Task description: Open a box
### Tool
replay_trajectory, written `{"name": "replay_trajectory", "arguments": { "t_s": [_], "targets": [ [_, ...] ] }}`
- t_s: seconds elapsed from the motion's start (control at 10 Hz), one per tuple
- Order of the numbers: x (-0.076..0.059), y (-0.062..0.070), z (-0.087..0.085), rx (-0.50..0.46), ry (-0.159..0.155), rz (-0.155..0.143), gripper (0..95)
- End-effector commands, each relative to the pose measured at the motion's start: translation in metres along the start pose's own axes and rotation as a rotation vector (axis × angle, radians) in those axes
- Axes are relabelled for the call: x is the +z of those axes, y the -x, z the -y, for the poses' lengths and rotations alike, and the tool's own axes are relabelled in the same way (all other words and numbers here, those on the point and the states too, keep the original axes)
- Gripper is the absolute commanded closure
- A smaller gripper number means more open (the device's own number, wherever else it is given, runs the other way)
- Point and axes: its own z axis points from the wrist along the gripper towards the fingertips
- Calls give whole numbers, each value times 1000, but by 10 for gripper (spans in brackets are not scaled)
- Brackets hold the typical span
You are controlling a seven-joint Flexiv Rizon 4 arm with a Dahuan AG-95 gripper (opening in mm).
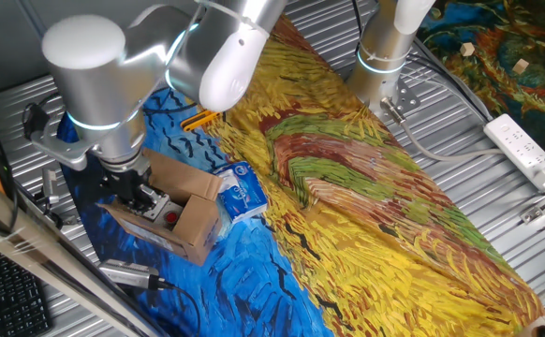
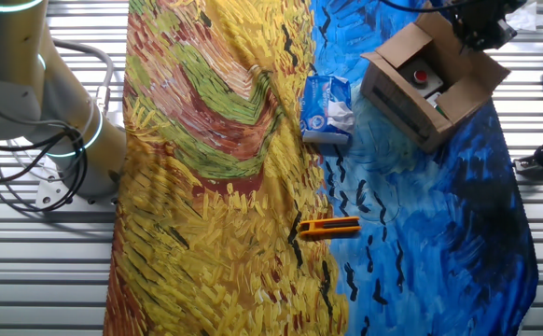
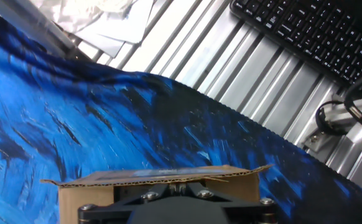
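- Because the black two-finger gripper (image 1: 144, 197) sits low at the near flap of the small brown corrugated cardboard box (image 1: 165, 217), the chief risk, as I judge it, is that a pull drags the light carton along the cloth and does not fold the flap back.
- The fingers are closed, but whether on the cardboard edge I cannot tell: the hand view shows only the gripper's black body at 6 o'clock, with a flap's corrugated edge right above it.
- If the flap slips free, it could spring back over the opening, where a red-and-white item lies inside.
- Just beside the box, at its 3 o'clock in one fixed view, lies a blue-and-white soft packet (image 1: 241, 191); a sliding carton would likely push into it.
- Further off, an orange plastic utility knife (image 2: 329, 227) lies well apart on the painted blue-and-yellow tablecloth (image 1: 375, 234).
- On the pose: the silver arm (image 1: 95, 84) bends down steeply over the box, wrist near vertical, hand at the flap on the table-edge side.
- Beyond the cloth's edge, a black keyboard (image 3: 305, 31) rests on the ribbed metal table (image 3: 231, 74).
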Motion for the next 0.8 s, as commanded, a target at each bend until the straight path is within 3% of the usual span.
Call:
{"name": "replay_trajectory", "arguments": {
  "t_s": [0.1, 0.8],
  "targets": [
    [1, 7, -3, 13, 0, 11, 950],
    [8, 23, -6, 33, -1, 36, 950]
  ]
}}
